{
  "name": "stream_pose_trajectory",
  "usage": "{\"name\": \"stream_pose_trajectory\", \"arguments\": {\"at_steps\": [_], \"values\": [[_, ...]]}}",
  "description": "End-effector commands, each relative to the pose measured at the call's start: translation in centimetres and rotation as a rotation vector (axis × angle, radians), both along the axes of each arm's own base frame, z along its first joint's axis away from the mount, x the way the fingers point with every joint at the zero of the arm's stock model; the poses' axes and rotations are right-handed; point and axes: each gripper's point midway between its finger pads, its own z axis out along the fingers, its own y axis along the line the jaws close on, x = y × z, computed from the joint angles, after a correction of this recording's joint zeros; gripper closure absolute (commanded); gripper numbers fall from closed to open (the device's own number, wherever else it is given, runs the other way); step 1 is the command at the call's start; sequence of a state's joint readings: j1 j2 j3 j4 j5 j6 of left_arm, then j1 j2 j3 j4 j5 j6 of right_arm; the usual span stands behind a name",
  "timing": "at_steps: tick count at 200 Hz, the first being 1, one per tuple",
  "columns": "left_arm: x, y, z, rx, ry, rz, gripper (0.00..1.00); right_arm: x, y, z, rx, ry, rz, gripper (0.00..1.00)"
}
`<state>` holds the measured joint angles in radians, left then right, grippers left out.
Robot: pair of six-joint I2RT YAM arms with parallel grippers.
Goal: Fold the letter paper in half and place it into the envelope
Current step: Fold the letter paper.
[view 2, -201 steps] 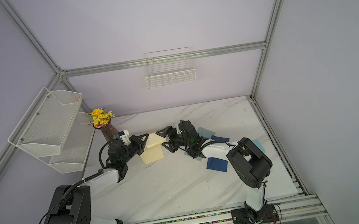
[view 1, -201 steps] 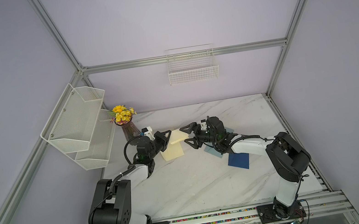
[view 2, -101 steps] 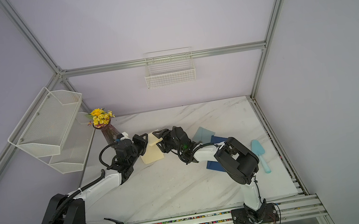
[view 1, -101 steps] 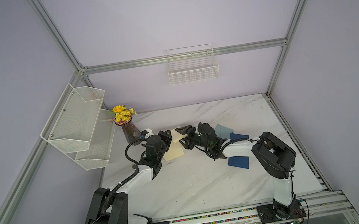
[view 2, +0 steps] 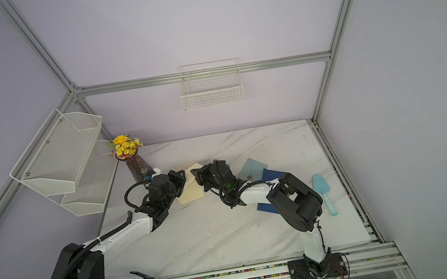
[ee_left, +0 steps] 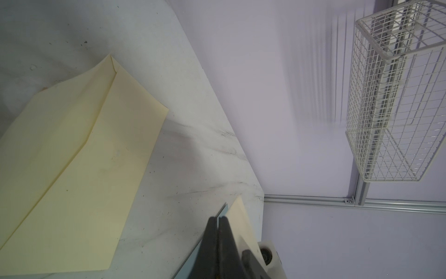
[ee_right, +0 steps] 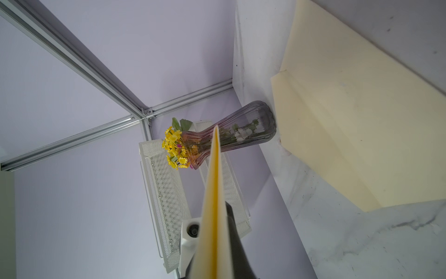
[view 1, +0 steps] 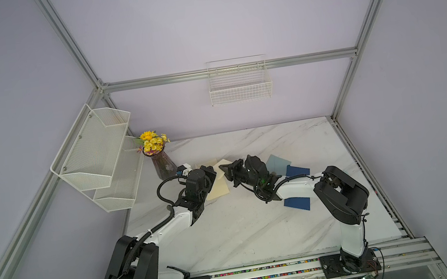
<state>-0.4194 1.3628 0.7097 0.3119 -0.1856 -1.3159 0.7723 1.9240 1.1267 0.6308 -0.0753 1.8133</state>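
Right fingers (ee_right: 235, 241) now clamped on letter paper (ee_right: 212, 193), which looks folded; they stood open a second ago. Left fingers (ee_left: 212, 241) closed, apparently pinching same sheet. Paper held off desk (view 1: 245, 233) between arms, near cream envelope (ee_left: 72, 157) lying flap-open. Two-arm hold secured; insertion not yet begun.

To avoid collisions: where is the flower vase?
The flower vase stands at the far left table corner, beside the mesh shelf, in both top views.
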Motion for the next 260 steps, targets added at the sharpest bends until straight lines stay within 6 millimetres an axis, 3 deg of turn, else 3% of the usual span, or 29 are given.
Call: {"name": "stream_pose_trajectory", "arguments": {"at_steps": [1,49,68,88,102,123,137,162,204,248,251,260], "values": [[-0.1,0.6,1.3,0.018,-0.038,0.027,1.00,-0.3,0.2,1.7,0.100,0.055,-0.030,0.89],[-0.2,0.9,1.2,0.023,-0.035,0.042,1.00,-0.8,0.9,1.2,0.092,0.066,-0.023,0.88],[-0.3,1.0,0.9,0.024,-0.030,0.041,1.00,-0.7,0.7,1.2,0.095,0.062,-0.034,1.00],[-0.4,0.6,1.0,0.021,-0.035,0.012,0.99,-0.8,0.2,1.2,0.085,0.058,-0.044,1.00],[-0.5,0.0,1.7,0.048,-0.050,-0.048,0.76,-0.8,-0.1,1.2,0.081,0.059,-0.039,1.00],[-1.0,-0.4,1.2,0.148,0.033,-0.147,0.24,-0.6,-0.6,1.2,0.068,0.061,-0.005,1.00],[-1.7,-0.4,0.5,0.228,0.092,-0.209,0.00,-0.8,-1.0,0.9,0.050,0.064,0.019,1.00],[-3.2,0.3,-1.3,0.399,0.216,-0.285,0.00,-1.2,-1.2,0.1,0.018,0.076,0.102,1.00],[-5.1,4.1,-3.1,0.686,0.380,-0.277,0.00,-2.7,-0.4,-0.3,-0.128,0.008,0.333,1.00],[-4.2,8.0,-3.2,0.845,0.499,-0.206,0.00,-3.8,-0.8,0.6,-0.243,-0.065,0.420,1.00],[-3.9,8.1,-4.3,0.851,0.529,-0.222,0.00,-3.7,-0.8,0.7,-0.246,-0.066,0.423,1.00],[-3.4,8.3,-4.9,0.843,0.548,-0.242,0.00,-3.7,-0.8,0.7,-0.253,-0.069,0.430,1.00]]}}
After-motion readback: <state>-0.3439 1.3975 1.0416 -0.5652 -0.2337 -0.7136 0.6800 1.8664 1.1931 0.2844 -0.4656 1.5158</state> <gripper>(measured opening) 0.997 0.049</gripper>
